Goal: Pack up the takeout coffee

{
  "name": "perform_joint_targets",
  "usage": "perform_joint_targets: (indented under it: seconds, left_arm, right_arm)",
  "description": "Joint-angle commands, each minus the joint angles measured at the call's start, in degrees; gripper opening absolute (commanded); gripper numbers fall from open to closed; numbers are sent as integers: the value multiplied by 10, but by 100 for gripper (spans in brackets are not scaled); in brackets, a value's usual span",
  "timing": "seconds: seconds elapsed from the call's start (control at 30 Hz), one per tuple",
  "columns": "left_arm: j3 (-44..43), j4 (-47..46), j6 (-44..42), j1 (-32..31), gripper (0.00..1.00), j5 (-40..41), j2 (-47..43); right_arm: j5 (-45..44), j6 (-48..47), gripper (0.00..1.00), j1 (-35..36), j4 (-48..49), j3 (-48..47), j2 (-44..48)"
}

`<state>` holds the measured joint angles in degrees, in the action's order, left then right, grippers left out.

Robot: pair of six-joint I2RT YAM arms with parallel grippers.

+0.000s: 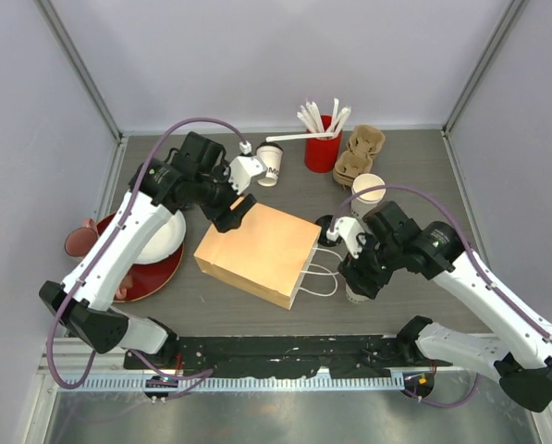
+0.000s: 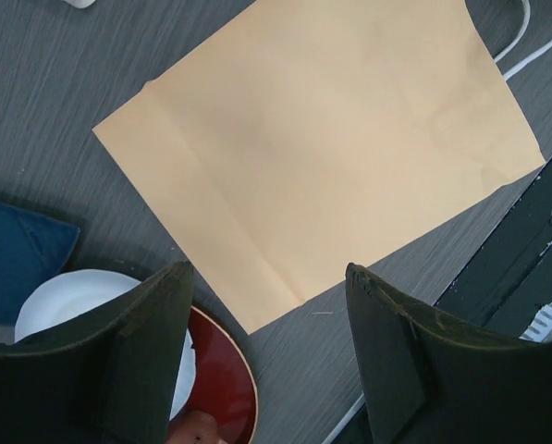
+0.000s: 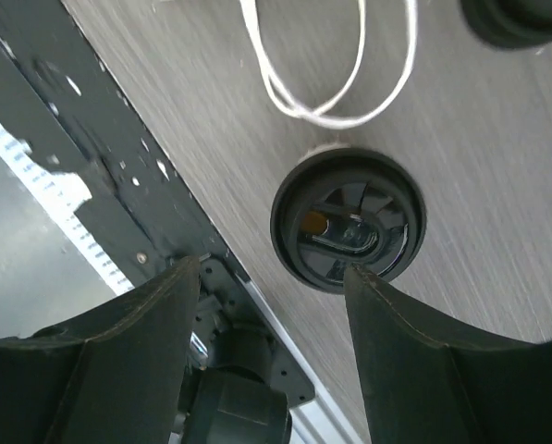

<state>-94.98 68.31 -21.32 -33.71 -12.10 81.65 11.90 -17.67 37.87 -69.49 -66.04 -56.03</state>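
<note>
One takeout coffee cup (image 3: 348,220) with a black sip lid stands upright on the table near the front rail. In the top view the cup (image 1: 354,295) is mostly hidden under my right gripper (image 1: 354,277). That gripper (image 3: 271,268) hangs open above it, one fingertip (image 3: 354,277) over the lid's near rim and the other off to its side. A second black lid (image 1: 328,229) shows just beyond, next to the bag's handles. My left gripper (image 1: 234,215) is open and holds nothing over the flat brown paper bag (image 1: 257,252). In its wrist view the left gripper (image 2: 268,273) is above the bag's corner (image 2: 322,139).
A red plate (image 1: 165,273) holding a white bowl (image 1: 165,239) lies left of the bag. At the back stand a printed cup (image 1: 270,165) with a black lid, a red cup of stirrers (image 1: 322,153), a cardboard cup carrier (image 1: 359,153) and a plain white cup (image 1: 368,192). The bag's white handles (image 3: 331,83) lie near the cup under my right gripper.
</note>
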Motion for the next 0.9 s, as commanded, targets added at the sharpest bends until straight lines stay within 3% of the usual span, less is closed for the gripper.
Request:
perform_joint_targets:
  seconds: [0.0, 0.1, 0.23, 0.47, 0.87]
  left_arm:
    - [11, -51, 19, 26, 70, -50, -32]
    - [16, -57, 20, 29, 70, -53, -30]
    - [12, -59, 24, 30, 70, -61, -18]
    - [19, -50, 11, 30, 70, -74, -15]
    - [15, -38, -3, 30, 70, -91, -24]
  right_arm:
    - [-40, -44, 69, 20, -11, 38, 27]
    - [-14, -31, 66, 29, 33, 66, 22]
    - [-80, -3, 57, 55, 66, 91, -9]
    - [-108, -2, 41, 74, 82, 92, -32]
    - [-116, 4, 34, 82, 77, 118, -35]
